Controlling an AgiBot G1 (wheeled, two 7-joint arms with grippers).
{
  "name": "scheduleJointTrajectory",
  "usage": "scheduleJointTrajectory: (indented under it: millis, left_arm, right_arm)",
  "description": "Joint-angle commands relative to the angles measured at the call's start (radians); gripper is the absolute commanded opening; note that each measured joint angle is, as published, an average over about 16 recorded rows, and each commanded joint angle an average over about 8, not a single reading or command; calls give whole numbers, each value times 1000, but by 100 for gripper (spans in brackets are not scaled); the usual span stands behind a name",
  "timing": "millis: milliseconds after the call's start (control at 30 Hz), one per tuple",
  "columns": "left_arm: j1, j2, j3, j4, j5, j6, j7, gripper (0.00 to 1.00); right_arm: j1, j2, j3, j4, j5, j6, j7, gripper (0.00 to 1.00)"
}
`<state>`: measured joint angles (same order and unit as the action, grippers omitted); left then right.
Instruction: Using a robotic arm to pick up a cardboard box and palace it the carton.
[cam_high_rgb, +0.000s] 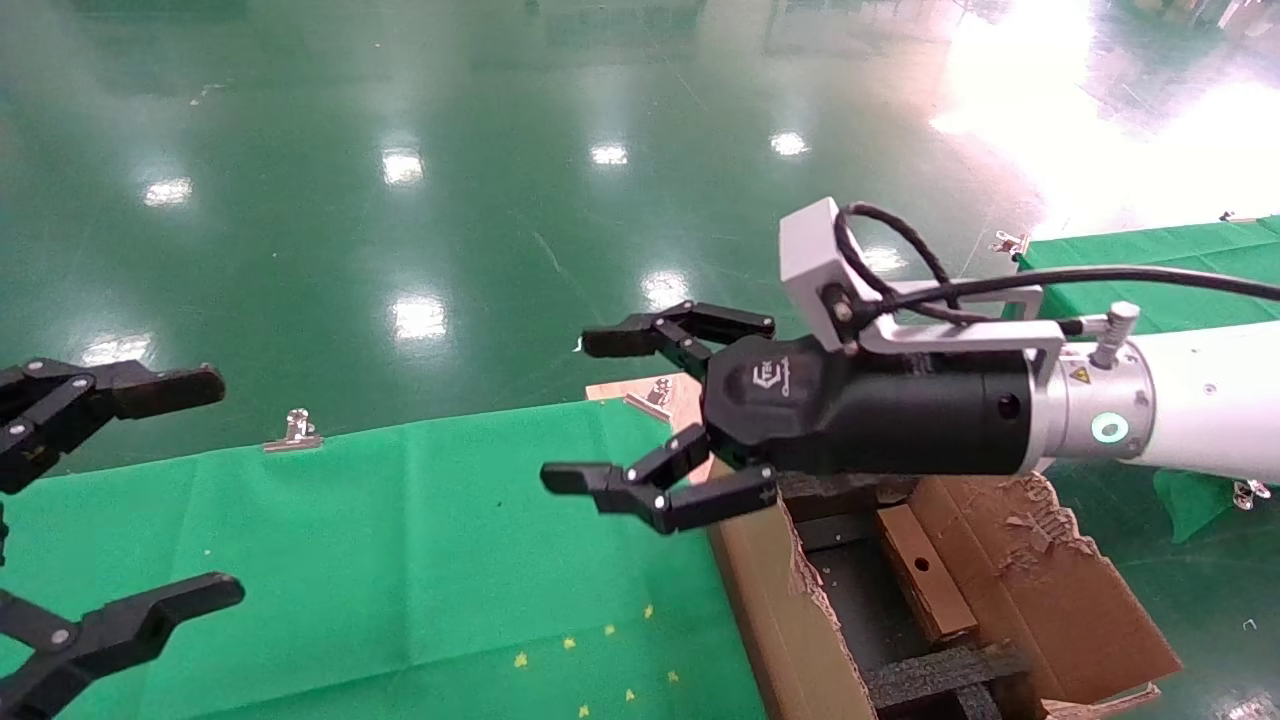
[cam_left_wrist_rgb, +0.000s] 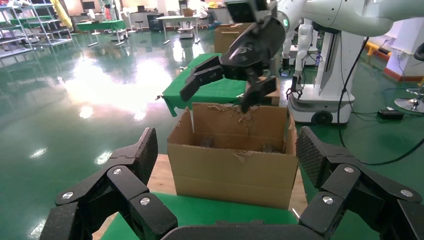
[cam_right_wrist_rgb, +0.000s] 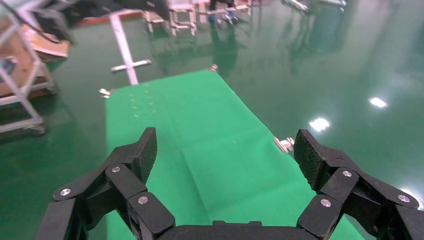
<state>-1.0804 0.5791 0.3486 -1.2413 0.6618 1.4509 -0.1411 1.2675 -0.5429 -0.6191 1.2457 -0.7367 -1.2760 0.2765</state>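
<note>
Brown and wrapped in clear tape, the small flat cardboard box (cam_high_rgb: 925, 570) with its round hole lies inside the large corrugated carton (cam_high_rgb: 1050, 590), resting among the black foam inserts (cam_high_rgb: 940, 675) between the ragged torn flaps. I have my right gripper (cam_high_rgb: 625, 415), black linked fingers on the glossy white robotic arm (cam_high_rgb: 1200, 390), hovering above the carton's far left corner, reaching over the green cloth-covered table (cam_high_rgb: 400, 560); its 2 fingers are spread wide and hold nothing. My left gripper (cam_high_rgb: 130, 500) hangs at the table's left side, likewise spread and empty, facing the carton.
</note>
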Motion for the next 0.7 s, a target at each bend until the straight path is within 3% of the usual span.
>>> scheduleJointTrajectory:
  millis: [33,467,700]
  left_arm:
    - [0,0,0,0,0,0,0,100]
    - [0,0,0,0,0,0,0,100]
    - [0,0,0,0,0,0,0,100]
  right_arm:
    - [-26,-9,45,5,1,-29,-12,100]
    - [-183,-65,322,36,5,-208,-84,100]
    - [-217,-77,382,43,6,-246,-97,100]
